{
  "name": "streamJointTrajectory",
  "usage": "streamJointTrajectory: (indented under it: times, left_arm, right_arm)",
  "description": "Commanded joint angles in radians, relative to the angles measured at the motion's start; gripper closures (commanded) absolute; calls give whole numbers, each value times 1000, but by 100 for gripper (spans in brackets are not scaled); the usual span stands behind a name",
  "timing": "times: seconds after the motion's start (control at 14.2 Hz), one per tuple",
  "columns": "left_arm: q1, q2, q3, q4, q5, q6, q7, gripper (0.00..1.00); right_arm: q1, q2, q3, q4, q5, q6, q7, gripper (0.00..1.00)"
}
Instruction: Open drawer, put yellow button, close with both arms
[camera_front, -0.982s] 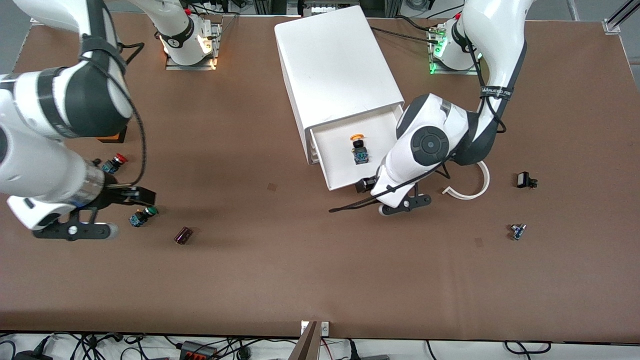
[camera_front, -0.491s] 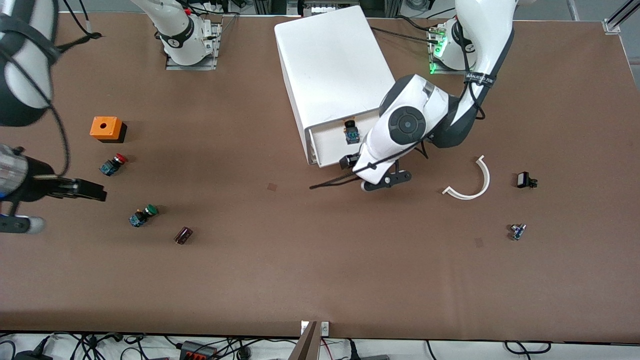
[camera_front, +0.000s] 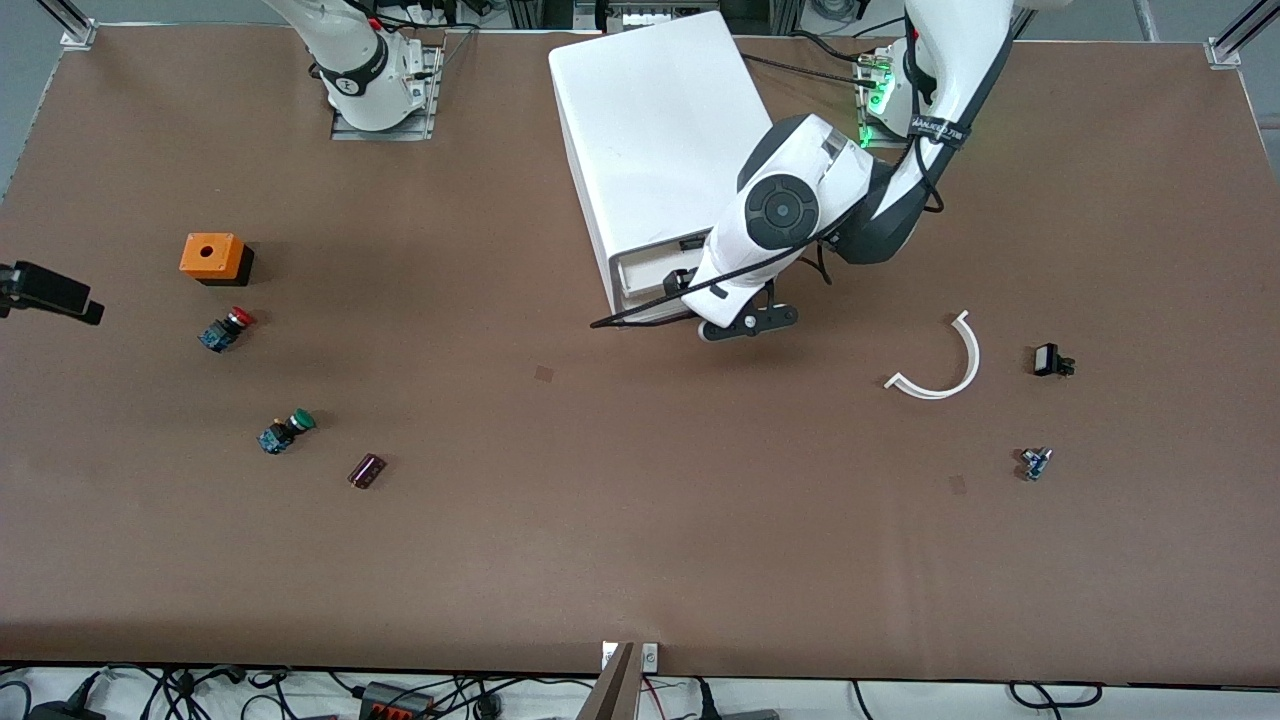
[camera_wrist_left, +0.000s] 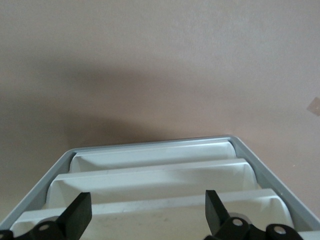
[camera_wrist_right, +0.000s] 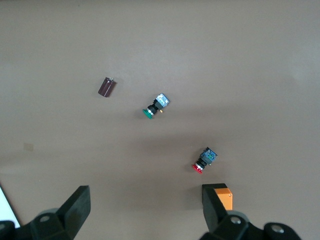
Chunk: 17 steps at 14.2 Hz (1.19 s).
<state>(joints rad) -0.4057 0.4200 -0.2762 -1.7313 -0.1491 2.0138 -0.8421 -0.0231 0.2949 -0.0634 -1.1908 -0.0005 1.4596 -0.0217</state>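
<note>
The white cabinet (camera_front: 670, 130) stands at the back middle of the table. Its top drawer (camera_front: 645, 280) sticks out only a little, with a thin dark gap at its top edge. The yellow button is hidden from view. My left gripper (camera_front: 688, 290) is at the drawer front, open and empty; in the left wrist view my left gripper (camera_wrist_left: 145, 215) has its fingers spread across the stacked drawer fronts (camera_wrist_left: 150, 180). My right gripper (camera_front: 48, 292) is over the table's edge at the right arm's end, open and empty, as the right wrist view (camera_wrist_right: 145, 207) shows.
An orange box (camera_front: 212, 256), a red-capped button (camera_front: 226, 328), a green-capped button (camera_front: 285, 432) and a dark maroon cylinder (camera_front: 367, 470) lie toward the right arm's end. A white curved strip (camera_front: 945, 365) and two small parts (camera_front: 1050, 360) (camera_front: 1035, 462) lie toward the left arm's end.
The left arm pushed the drawer into the cabinet, and the yellow button went out of sight with it. The right arm drew back toward its end of the table.
</note>
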Motion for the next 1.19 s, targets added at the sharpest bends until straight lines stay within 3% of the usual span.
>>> streamJointTrajectory:
  times: [0.0,0.21,0.49,0.77,1.12]
  left_arm:
    - [7,-47,-30,-57,-20,-13,-5,0]
    - [8,-61,-55,-63,-20,-15,-6,0]
    - [15,-69,-60,-80,-20,-17,-14,0]
    - [117,-76,-49,-21,9,-24,35,0]
    - [258,-76,-51,162,271,-272,173,0]
  right_arm:
    - [-27,-42,45,-72,-27,34,-11,0]
    - [-21,-80,43,-126,-32,33,-6,0]
    - [-20,-268,45,-421,-30,166,-6,0]
    - [-20,-286,46,-441,-21,133,-17,0]
    - [-17,-278,46,-434,-18,128,-47,0]
